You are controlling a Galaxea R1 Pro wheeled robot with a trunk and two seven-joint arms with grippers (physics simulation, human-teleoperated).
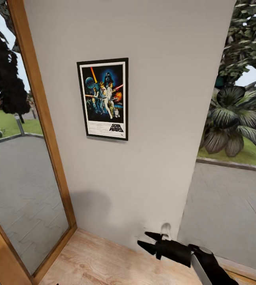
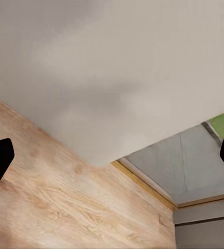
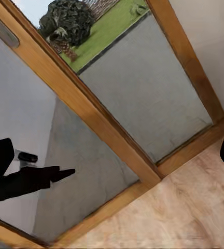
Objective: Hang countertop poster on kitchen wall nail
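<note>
From the head camera I am looking at a plain pale grey wall [image 1: 151,118], and the poster [image 1: 103,99] hangs flat on it, upright, a little left of the wall's middle, with its black frame, white border and the title at the bottom. Nothing touches it. I cannot make out what it hangs from.

To the left of the wall stands a tall glass door in a light wooden frame [image 1: 44,118]; through the glass I see grey paving, a strip of grass and a dark tree. To the right of the wall there is more glass, with a broad-leaved plant [image 1: 234,122] and paving outside. Below the wall runs a light wooden floor [image 1: 100,261], and a soft shadow lies on the wall's lower part.

My right gripper [image 1: 150,242] sits low in the head view, well below the poster, pointing left near the foot of the wall. Its two dark fingers are spread apart with nothing between them.

In the left wrist view, the left gripper [image 2: 112,161] has one fingertip at each edge, wide apart and empty, facing the foot of the wall, the floor and a corner of the door frame.
</note>
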